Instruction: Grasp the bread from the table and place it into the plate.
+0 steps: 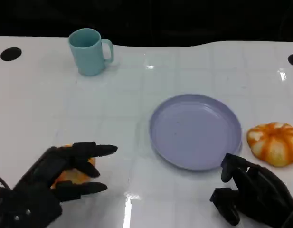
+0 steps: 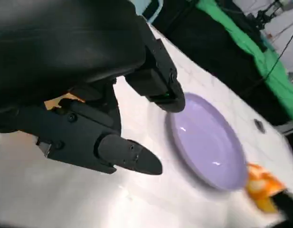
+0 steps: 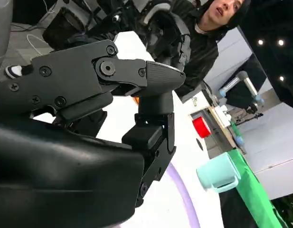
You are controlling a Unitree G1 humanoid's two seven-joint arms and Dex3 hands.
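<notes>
The bread [image 1: 74, 175], an orange-brown roll, lies on the white table at the lower left. My left hand [image 1: 51, 183] is over it with fingers stretched out on either side, not closed on it. In the left wrist view a sliver of the bread [image 2: 65, 99] shows behind the fingers [image 2: 108, 149]. The lilac plate [image 1: 196, 130] lies bare in the middle of the table, to the right of the bread; it is the lilac disc [image 2: 208, 142] in the left wrist view. My right hand [image 1: 253, 192] hovers near the plate's front right rim, fingers loosely bent, holding nothing.
An orange-and-white pumpkin [image 1: 274, 142] sits just right of the plate. A teal mug [image 1: 89, 51] stands at the back left. A person [image 3: 203, 33] in dark clothing is beside the table in the right wrist view. Bare table separates bread and plate.
</notes>
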